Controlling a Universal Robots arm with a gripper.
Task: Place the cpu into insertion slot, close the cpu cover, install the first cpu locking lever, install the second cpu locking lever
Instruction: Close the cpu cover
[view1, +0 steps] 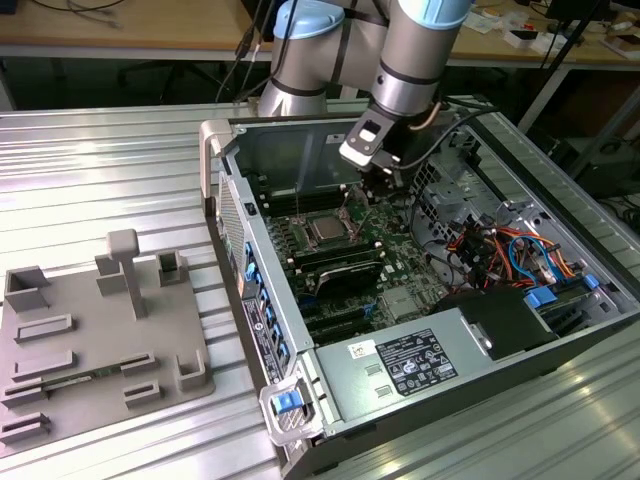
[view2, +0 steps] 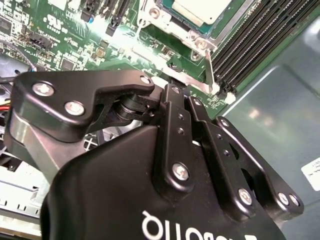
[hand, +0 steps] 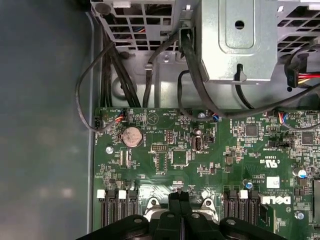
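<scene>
Black and jointed, my metal gripper (view2: 184, 96) looms closest in the second wrist view, clenched with its two fingers (hand: 174, 215) pressed together low over the green motherboard (hand: 200, 165). Just beyond its tips, the flat square cpu (view2: 200, 9) with the dull silver-grey top lies on that board, with the thin silver metal cpu cover (view2: 169, 27) raised open beside it. All of this sits inside the open grey computer case (view1: 300, 150) on the ribbed metal desk (view1: 100, 160).

Green motherboard (hand: 210, 175), silver-grey cpu (view1: 327, 231)
</scene>
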